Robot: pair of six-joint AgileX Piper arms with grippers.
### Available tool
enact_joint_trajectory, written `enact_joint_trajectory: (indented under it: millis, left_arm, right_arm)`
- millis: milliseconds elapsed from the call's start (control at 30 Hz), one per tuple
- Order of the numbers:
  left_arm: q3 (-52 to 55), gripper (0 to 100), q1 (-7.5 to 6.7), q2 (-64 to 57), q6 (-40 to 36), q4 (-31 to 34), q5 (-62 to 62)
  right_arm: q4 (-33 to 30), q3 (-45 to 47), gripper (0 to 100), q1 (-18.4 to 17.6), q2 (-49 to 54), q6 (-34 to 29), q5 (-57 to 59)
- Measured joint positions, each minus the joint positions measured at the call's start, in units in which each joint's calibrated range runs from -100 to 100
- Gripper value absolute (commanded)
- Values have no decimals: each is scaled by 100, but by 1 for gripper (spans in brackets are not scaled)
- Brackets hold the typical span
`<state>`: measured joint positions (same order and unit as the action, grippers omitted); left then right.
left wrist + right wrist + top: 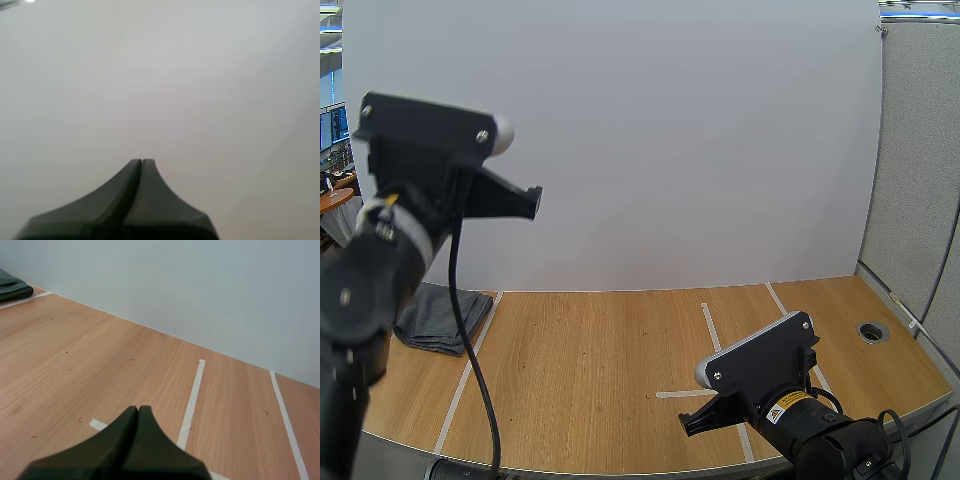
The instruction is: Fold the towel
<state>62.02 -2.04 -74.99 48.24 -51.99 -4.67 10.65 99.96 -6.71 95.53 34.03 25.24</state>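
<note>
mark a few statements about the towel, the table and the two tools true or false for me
1. The towel lies near the left end of the table. True.
2. The left tool grips the towel. False: it is shut on nothing, raised high above the table, apart from the towel.
3. The right tool is open. False: its fingers lie together, shut on nothing, low over the table.
4. White tape strips mark the table near the right tool. True.
</note>
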Motion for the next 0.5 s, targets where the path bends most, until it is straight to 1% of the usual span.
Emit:
enact_joint_trajectory:
  millis: [67,100,133,167,200,233,267,333,400,433,500]
  left_arm:
    - [269,0,0,-477,-252,147,273]
    - [413,0,0,-716,-669,421,467]
    - [535,0,0,-875,-1181,803,565]
    - [624,0,0,-1064,-1491,1227,612]
    - [724,0,0,-1243,-2480,1889,640]
    - [758,0,0,-1347,-2710,2100,640]
    - [791,0,0,-1508,-3357,2744,545]
    - [819,0,0,-1803,-4427,3949,82]
    - [834,0,0,-2012,-5107,4807,-457]
    - [846,0,0,-2090,-5360,5161,-931]
    - [846,0,0,-2119,-5506,5358,-1457]
  right_arm:
    - [0,0,0,0,0,0,0]
    - [0,0,0,0,0,0,0]
    - [0,0,0,0,0,0,0]
    - [0,0,0,0,0,0,0]
    - [0,0,0,0,0,0,0]
    - [0,0,0,0,0,0,0]
    - [0,0,0,0,0,0,0]
    - [0,0,0,0,0,0,0]
    - [0,0,0,0,0,0,0]
    - [0,0,0,0,0,0,0]
    - [0,0,0,0,0,0,0]
